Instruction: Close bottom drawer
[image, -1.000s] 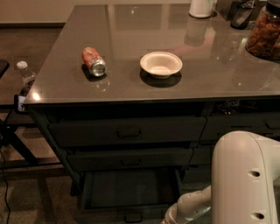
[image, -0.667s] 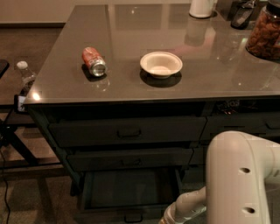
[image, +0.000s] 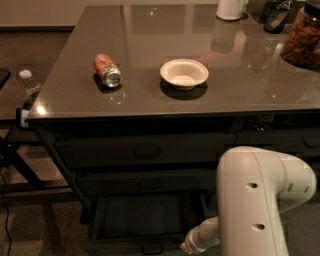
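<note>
The bottom drawer is pulled out under the counter, with its dark shallow tray showing and its front with a small pull at the frame's lower edge. Two similar drawers above it are shut. My white arm fills the lower right, and its forearm reaches down-left to the drawer's front right corner. The gripper sits at the bottom edge by the drawer front, mostly cut off by the frame.
On the counter lie a tipped red can and a white bowl. A white jug and a jar stand at the back right. A bottle stands on a stand at left.
My arm has shifted left and grown larger in view, with the forearm moving slightly along the open drawer's front. The drawer still stands open.
</note>
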